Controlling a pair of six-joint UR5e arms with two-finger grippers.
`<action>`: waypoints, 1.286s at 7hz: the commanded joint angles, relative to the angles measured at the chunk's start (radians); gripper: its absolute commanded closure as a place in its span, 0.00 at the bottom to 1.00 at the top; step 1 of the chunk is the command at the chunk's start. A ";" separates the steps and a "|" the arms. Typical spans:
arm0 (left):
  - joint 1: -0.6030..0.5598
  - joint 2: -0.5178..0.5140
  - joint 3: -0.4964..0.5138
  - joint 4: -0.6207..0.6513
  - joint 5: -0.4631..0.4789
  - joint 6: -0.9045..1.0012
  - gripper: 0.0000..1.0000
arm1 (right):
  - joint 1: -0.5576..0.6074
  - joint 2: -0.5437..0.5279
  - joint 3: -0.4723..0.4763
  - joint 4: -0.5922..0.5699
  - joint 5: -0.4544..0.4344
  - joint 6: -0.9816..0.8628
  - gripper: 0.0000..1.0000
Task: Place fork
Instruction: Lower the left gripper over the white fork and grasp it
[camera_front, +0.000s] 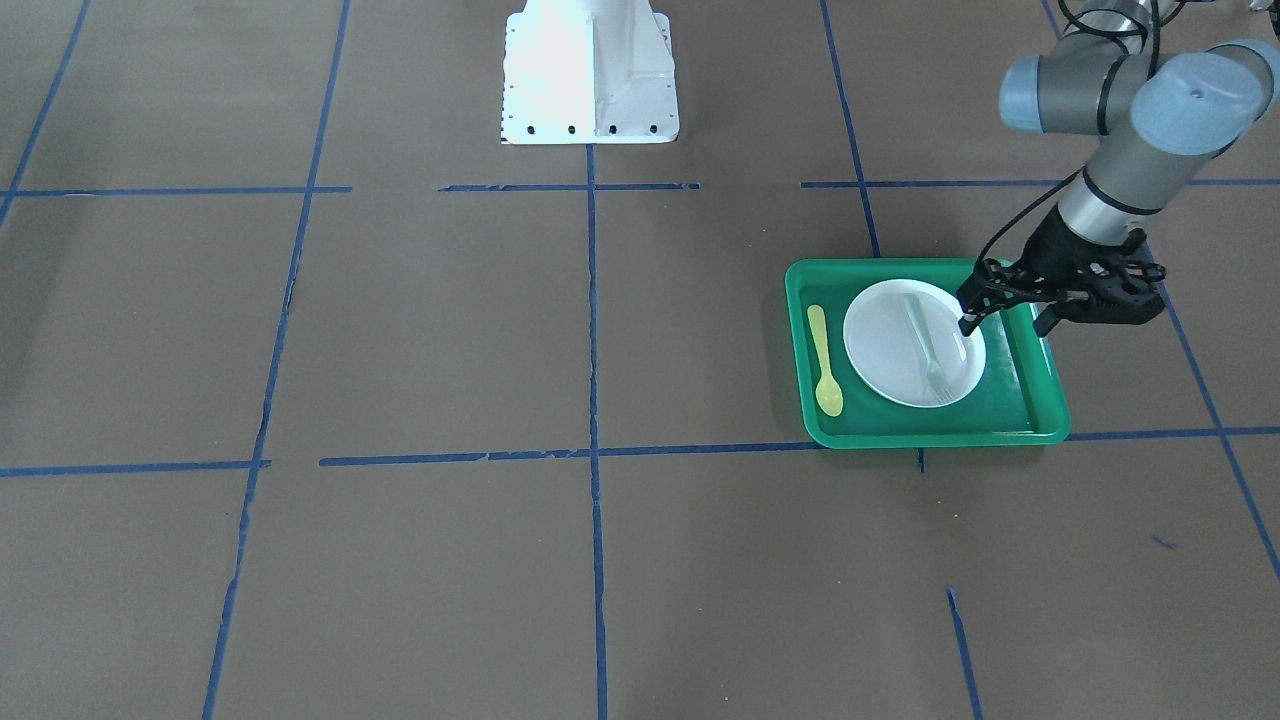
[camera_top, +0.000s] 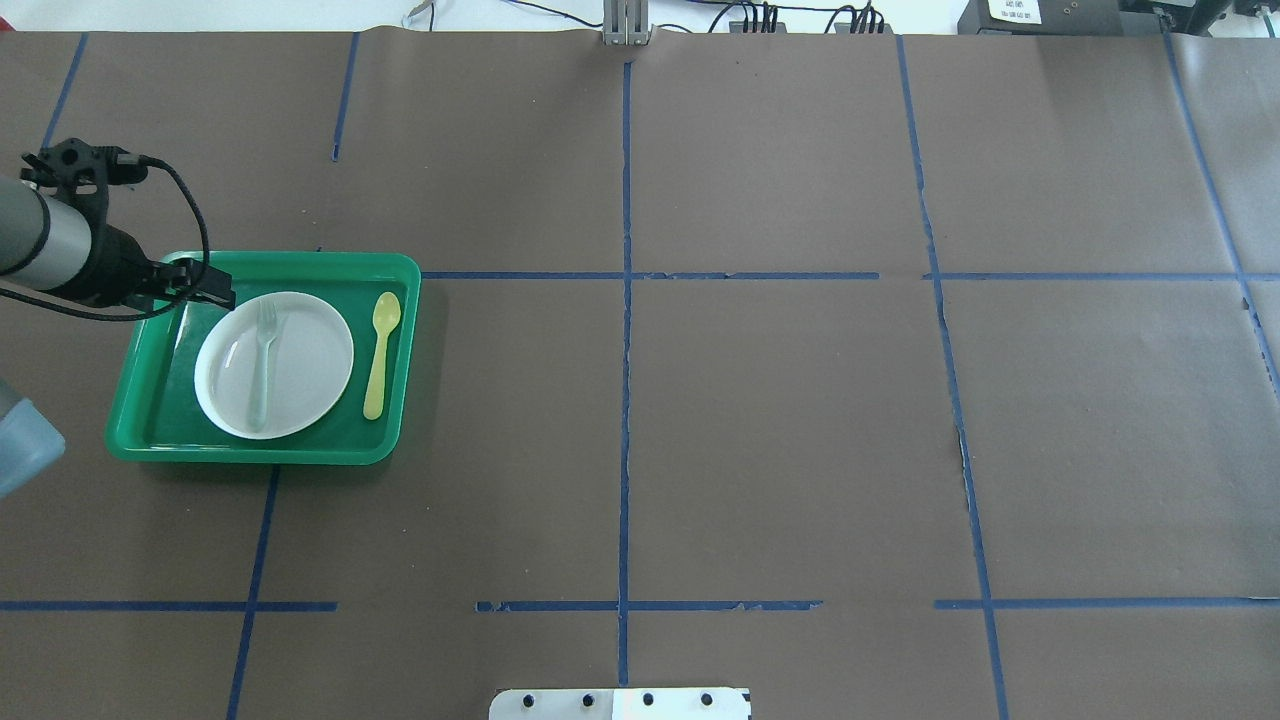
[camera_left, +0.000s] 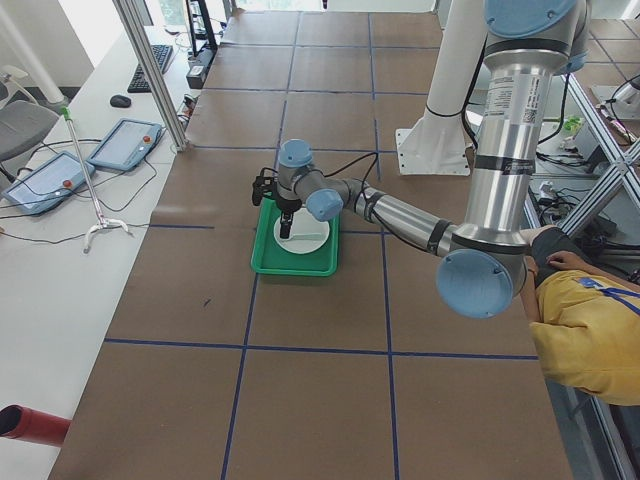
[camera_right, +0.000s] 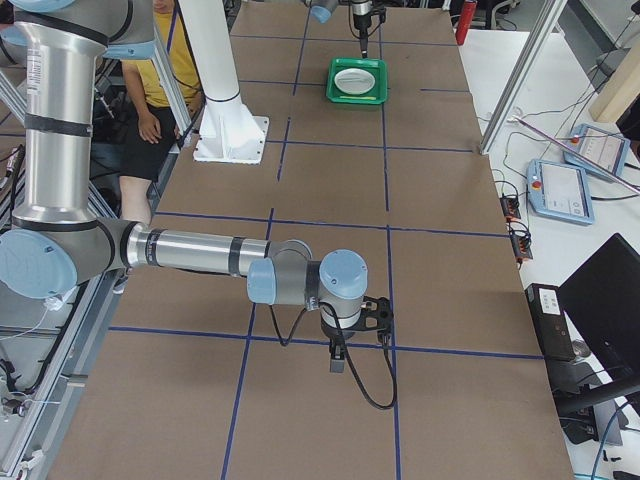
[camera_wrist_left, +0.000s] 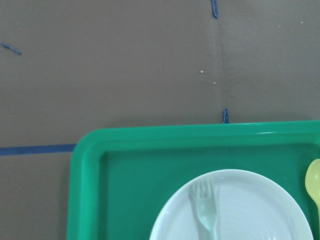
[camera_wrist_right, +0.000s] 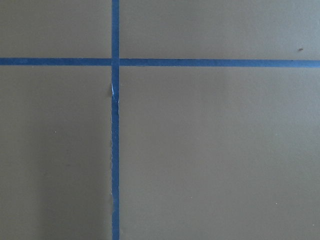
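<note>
The pale translucent fork (camera_front: 930, 345) lies flat on a white plate (camera_front: 885, 350) inside a green tray (camera_front: 1030, 400), tines toward the operators' side. It also shows in the overhead view (camera_top: 264, 360) and in the left wrist view (camera_wrist_left: 206, 210). My left gripper (camera_front: 1005, 322) hovers over the tray's outer edge beside the plate, open and empty; in the overhead view it (camera_top: 205, 285) is at the tray's far left corner. My right gripper (camera_right: 337, 362) shows only in the exterior right view, low over bare table far from the tray; it looks empty, but I cannot tell whether it is open or closed.
A yellow plastic spoon (camera_top: 380, 350) lies in the tray beside the plate, on the side away from my left gripper. The robot's white base (camera_front: 590, 75) stands at mid-table. Brown paper with blue tape lines (camera_wrist_right: 115, 150) covers the table. A person sits beside the robot (camera_left: 590, 320).
</note>
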 joint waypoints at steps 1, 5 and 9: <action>0.090 -0.010 0.023 -0.006 0.045 -0.108 0.08 | 0.000 0.000 0.000 0.000 -0.002 0.000 0.00; 0.145 -0.029 0.077 -0.008 0.044 -0.130 0.25 | 0.000 0.000 0.000 0.000 -0.002 0.000 0.00; 0.156 -0.029 0.097 -0.010 0.044 -0.124 0.33 | 0.000 0.000 0.000 0.000 0.000 0.000 0.00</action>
